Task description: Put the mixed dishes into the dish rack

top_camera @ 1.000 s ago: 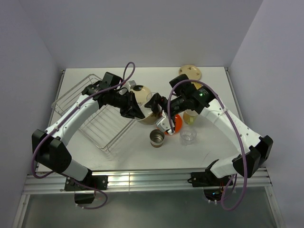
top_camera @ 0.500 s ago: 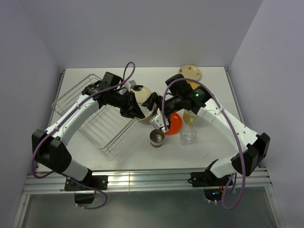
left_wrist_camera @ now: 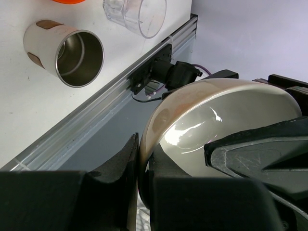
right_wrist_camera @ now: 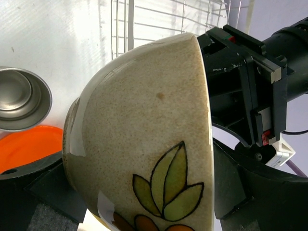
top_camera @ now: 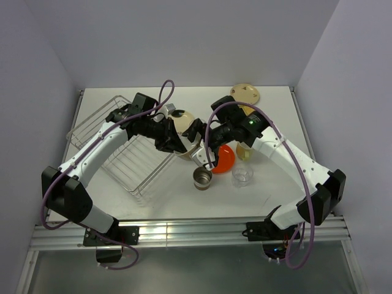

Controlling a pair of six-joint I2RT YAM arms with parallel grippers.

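While the left gripper (top_camera: 178, 146) clamps the speckled cream leaf-painted bowl (right_wrist_camera: 144, 125), the right gripper (top_camera: 201, 154) straddles it, grip unclear.

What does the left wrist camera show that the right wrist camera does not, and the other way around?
Only the left wrist view shows a clear glass and the metal rail at the table's edge. Only the right wrist view shows the dish rack wires and the leaf pattern on the bowl. Both show the bowl close up, the metal cup and part of the orange plate.
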